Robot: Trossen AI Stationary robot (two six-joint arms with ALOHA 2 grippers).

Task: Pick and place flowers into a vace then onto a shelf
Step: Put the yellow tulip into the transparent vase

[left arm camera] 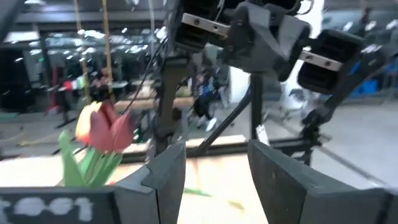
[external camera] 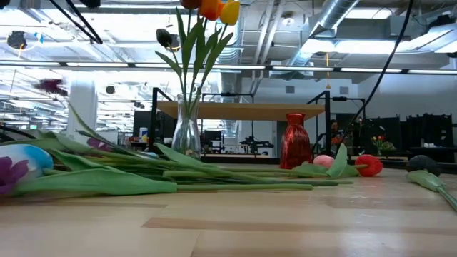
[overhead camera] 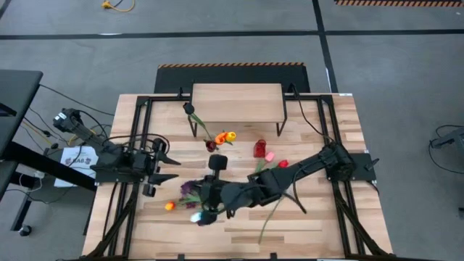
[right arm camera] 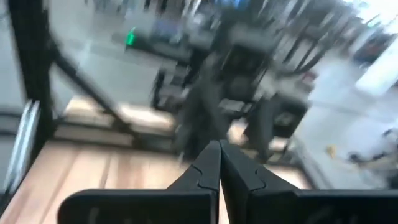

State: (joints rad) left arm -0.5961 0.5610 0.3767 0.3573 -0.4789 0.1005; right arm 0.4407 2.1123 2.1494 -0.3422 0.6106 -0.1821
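- reaching over the flowers (overhead camera: 194,194) at six o'clock, my right gripper (overhead camera: 205,194) is pinched shut, holding nothing i can see.
- left gripper (overhead camera: 171,167), nine o'clock, half open, empty.
- stems look light, floppy; i'd pinch mid-stem.

- We're in a robotics lab or industrial test hall, no doubt about it: a bare grey concrete floor (overhead camera: 406,87) marked with dark lane lines surrounds the wooden worktop (overhead camera: 319,225).
- Black-and-orange hazard tape (overhead camera: 230,65) runs on the floor just past the worktop's far edge.
- Look up in the low view: exposed silver ventilation ducts (external camera: 335,32) and strip lights hang from an open ceiling.
- Loose cables (overhead camera: 51,119) and a small camera unit lie off the worktop's left edge, beside a dark desk (overhead camera: 16,94).
- Beyond the far edge, more black metal-framed workstations (external camera: 414,132) fill the hall.
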